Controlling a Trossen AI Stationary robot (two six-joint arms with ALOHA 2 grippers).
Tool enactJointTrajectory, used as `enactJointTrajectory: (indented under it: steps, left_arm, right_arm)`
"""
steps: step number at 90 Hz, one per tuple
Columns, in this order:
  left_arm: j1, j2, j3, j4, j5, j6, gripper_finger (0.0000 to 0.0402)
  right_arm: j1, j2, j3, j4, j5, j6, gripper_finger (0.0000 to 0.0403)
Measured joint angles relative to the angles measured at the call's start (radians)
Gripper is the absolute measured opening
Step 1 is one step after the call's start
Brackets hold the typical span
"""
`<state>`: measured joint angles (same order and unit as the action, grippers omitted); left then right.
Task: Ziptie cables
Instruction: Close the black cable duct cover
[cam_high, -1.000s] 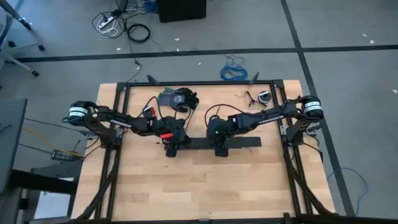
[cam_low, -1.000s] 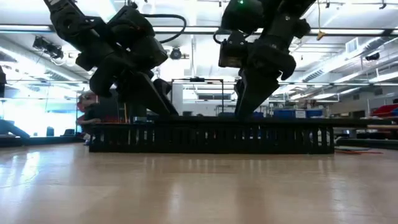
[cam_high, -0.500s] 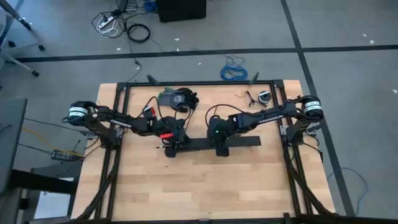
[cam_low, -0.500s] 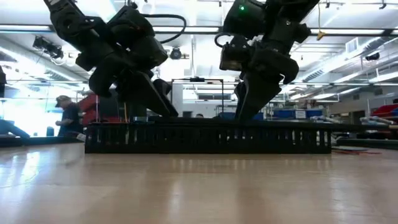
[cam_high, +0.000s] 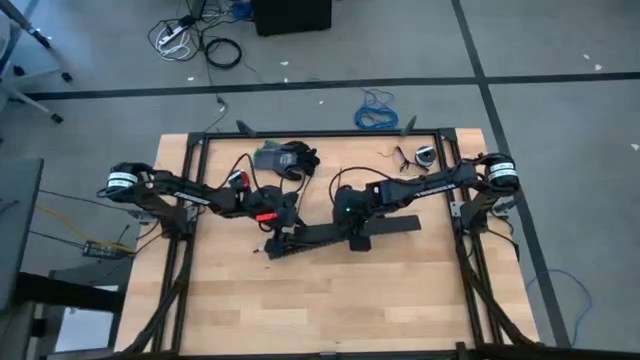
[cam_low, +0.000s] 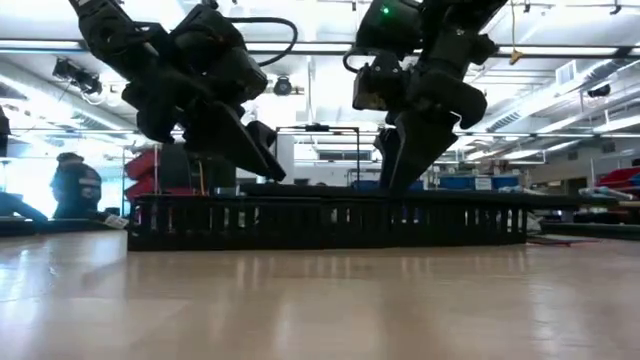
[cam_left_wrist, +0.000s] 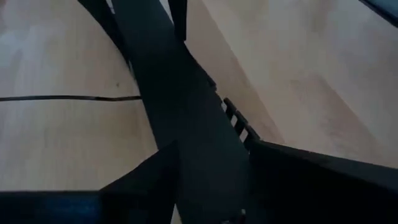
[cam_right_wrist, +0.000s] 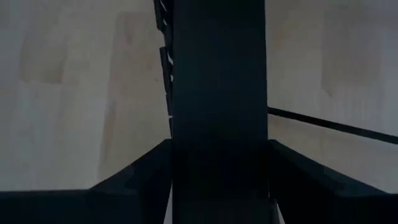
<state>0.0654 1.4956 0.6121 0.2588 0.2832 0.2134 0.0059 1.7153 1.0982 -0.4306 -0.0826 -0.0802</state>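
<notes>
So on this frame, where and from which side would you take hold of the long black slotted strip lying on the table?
Grip the slotted strip across its narrow width, from straight above, fingers on its two long sides. It lies flat and is long and slim, so two spaced grips probably control it best, as here: the left gripper near its left end, the right gripper around mid-length. The wrist views show each gripper's fingers straddling it.

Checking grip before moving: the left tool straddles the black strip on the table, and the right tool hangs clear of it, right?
No. The right tool straddles the strip too, as the right wrist view shows. The left tool does straddle it, on the table.
</notes>
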Motion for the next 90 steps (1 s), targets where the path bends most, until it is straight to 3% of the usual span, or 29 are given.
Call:
enactJointTrajectory:
  steps: [16,33,44,90]
  left_arm:
    - [0.006,0.0,0.0,-0.001,0.005,-0.002,0.0188]
    - [0.033,-0.021,0.0,-0.001,0.076,-0.008,0.0188]
    - [0.04,-0.034,0.002,0.002,0.118,-0.008,0.0188]
    - [0.04,-0.032,0.001,-0.015,0.09,-0.016,0.0188]
  right_arm:
    - [0.0,0.0,0.049,-0.045,0.0,-0.004,0.0226]
    - [0.011,0.0,0.082,-0.1,0.002,-0.003,0.0226]
    - [0.011,0.0,0.082,-0.133,-0.06,0.015,0.0224]
    - [0.011,0.0,0.081,-0.143,-0.06,-0.008,0.0201]
